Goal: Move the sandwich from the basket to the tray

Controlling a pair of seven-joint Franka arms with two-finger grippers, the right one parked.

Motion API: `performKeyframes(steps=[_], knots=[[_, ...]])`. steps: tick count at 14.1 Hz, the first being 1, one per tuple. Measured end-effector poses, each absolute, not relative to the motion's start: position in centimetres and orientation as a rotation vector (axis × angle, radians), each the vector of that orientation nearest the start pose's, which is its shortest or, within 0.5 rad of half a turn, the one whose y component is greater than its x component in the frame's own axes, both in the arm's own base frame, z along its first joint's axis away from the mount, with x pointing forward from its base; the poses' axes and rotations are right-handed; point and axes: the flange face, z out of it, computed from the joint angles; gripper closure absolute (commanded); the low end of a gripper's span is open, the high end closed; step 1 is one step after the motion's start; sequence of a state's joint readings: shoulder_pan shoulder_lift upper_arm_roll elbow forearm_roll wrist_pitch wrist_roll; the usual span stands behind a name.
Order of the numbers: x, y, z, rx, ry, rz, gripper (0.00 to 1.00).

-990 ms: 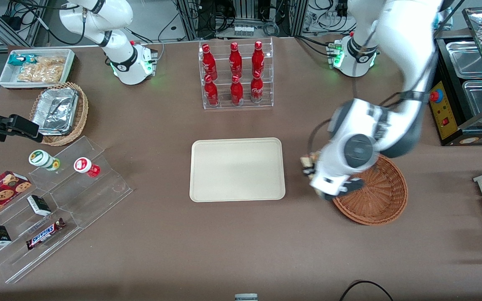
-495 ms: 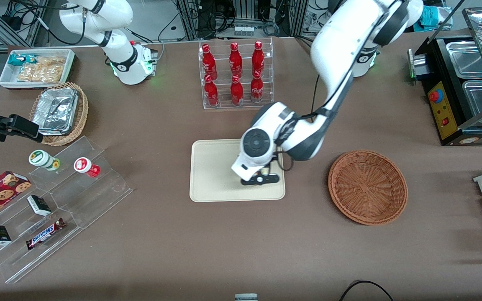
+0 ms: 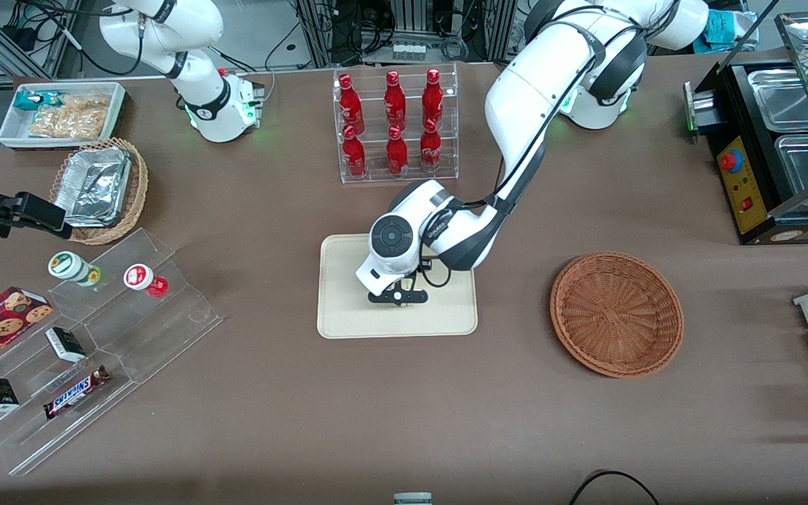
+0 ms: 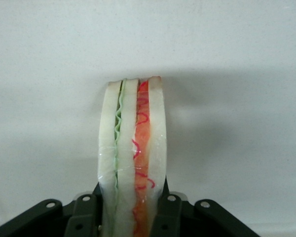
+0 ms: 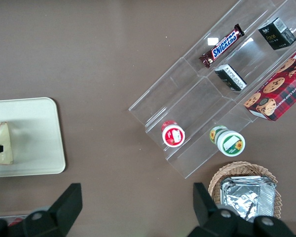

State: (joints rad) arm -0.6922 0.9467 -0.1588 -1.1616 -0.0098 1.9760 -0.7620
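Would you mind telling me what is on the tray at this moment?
The sandwich is over the tray, shut between the fingers of the gripper. The arm covers it in the front view, and whether it rests on the tray cannot be seen.

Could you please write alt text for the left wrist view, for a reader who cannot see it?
The hand holds a wedge sandwich on edge between its fingers, shut against the bread, just above the pale tray. The cut edge faces the camera, showing white bread with green and red filling layers.

Bare tray (image 3: 348, 308) surrounds the hand (image 3: 397, 297); bottle rack (image 3: 395, 126) stands farther off.
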Motion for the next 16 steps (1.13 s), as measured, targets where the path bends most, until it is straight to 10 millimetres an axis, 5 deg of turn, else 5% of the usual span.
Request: performKeyframes(steps=[1, 5, 8, 12, 16], knots=[[51.9, -54.2, 21.3, -3.138, 0.045, 0.293, 0.00], [52.5, -54.4, 22.7, -3.155, 0.044, 0.269, 0.00], [54.5, -52.7, 29.5, -3.158, 0.010, 0.228, 0.01], [59.2, -42.3, 40.8, -3.139, 0.005, 0.225, 0.01], [59.2, -30.4, 45.2, -3.110, 0.049, 0.260, 0.00]])
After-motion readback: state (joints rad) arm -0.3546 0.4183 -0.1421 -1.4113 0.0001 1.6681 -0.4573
